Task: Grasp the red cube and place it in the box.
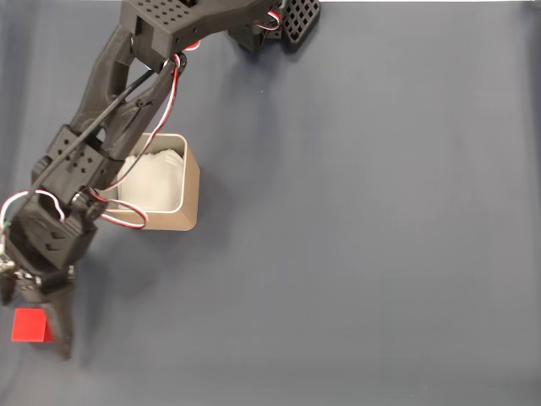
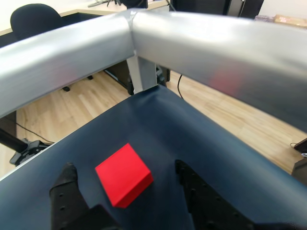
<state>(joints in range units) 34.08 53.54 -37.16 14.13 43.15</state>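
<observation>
The red cube (image 1: 28, 326) lies on the dark blue cloth near the lower left corner of the fixed view. My gripper (image 1: 34, 326) is open and straddles it, with one black finger (image 1: 62, 331) on its right and the other at its upper left. In the wrist view the red cube (image 2: 123, 175) sits between the two black fingers (image 2: 67, 191), with a gap on each side, and my gripper (image 2: 124, 166) is not closed on it. The box (image 1: 193, 190), tan with white paper inside, stands up and to the right of the cube, partly under my arm.
In the wrist view, silver frame bars (image 2: 144, 38) meet at the table corner just beyond the cube, with wooden floor (image 2: 86, 100) and a black chair (image 2: 36, 17) behind them. The arm's base (image 1: 254, 21) is at the top of the fixed view. Open cloth (image 1: 363, 254) spreads to the right.
</observation>
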